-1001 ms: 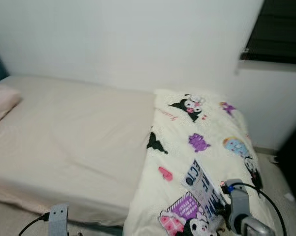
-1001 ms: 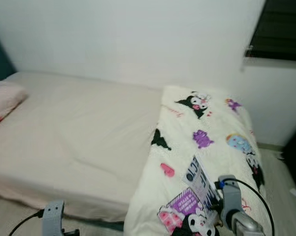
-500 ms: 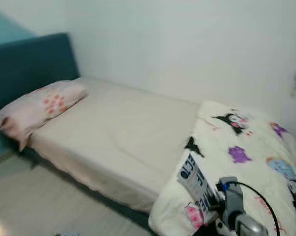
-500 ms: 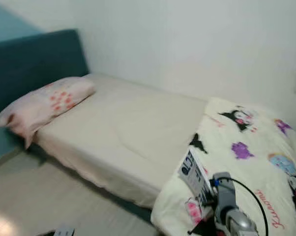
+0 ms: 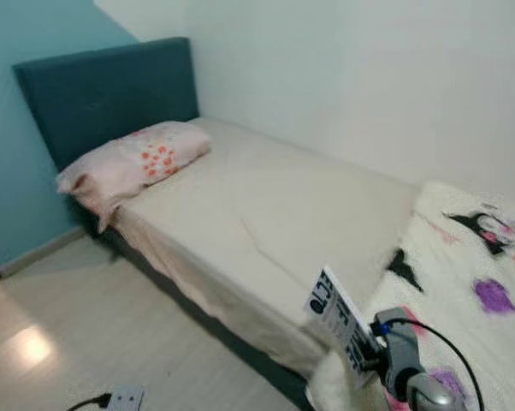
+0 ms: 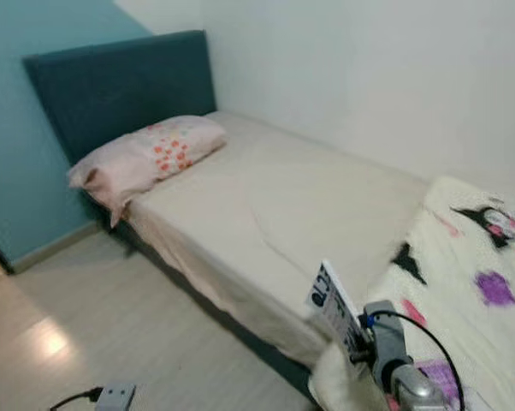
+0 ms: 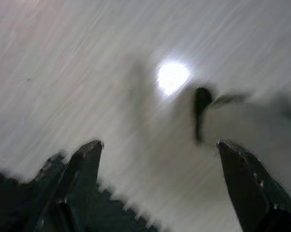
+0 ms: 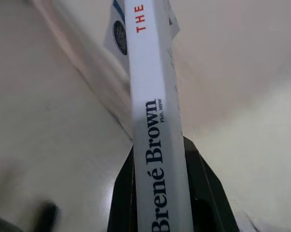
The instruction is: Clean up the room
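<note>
The right gripper (image 8: 157,193) is clamping a white book (image 8: 152,121), its two black fingers (image 8: 203,188) pressing closed against the covers on either side. The spine is reading "Brené Brown" in dark letters, with smaller print just after the name that is too fine to make out, and "THE" in red further along; a dark round emblem is showing on the cover beside the spine. From the head camera the book (image 5: 336,321) is hanging in the air over the bed's near edge, beside the cartoon-print blanket (image 5: 463,282) covering the foot end. The bed (image 5: 283,214) is lying along the white wall, a pink floral pillow (image 5: 133,163) sitting at its head end against the teal headboard (image 5: 103,90). The left gripper (image 7: 160,159) is hanging over the pale floor (image 7: 87,58) with its fingers spread wide apart, gripping nothing.
</note>
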